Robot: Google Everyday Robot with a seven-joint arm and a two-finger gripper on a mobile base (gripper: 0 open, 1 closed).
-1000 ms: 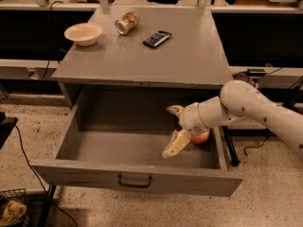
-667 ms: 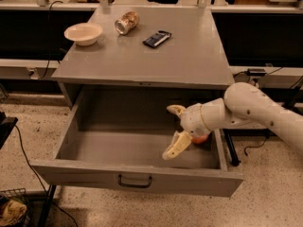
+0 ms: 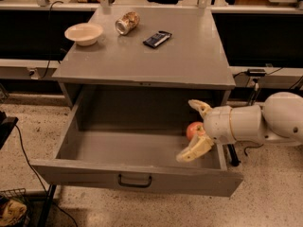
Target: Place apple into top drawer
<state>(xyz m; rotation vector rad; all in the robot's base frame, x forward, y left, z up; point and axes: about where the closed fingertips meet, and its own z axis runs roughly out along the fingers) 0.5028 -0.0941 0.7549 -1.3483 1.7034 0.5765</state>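
The top drawer (image 3: 132,176) is pulled wide open under the grey cabinet top, its dark handle at the centre of the front panel. The red-orange apple (image 3: 194,130) lies inside the drawer at its right side. My gripper (image 3: 194,129) reaches in from the right, over the drawer's right wall. Its two pale fingers are spread wide, one above and behind the apple, one below and in front. The fingers stand apart from the apple and do not clamp it.
On the cabinet top (image 3: 189,60) stand a white bowl (image 3: 83,33), a dented metallic can (image 3: 127,22) lying on its side, and a dark flat packet (image 3: 157,39). Cables and a dark stand (image 3: 9,141) are on the speckled floor at the left.
My arm has drawn back a little to the right. The apple stays in the drawer's right side between the open fingers.
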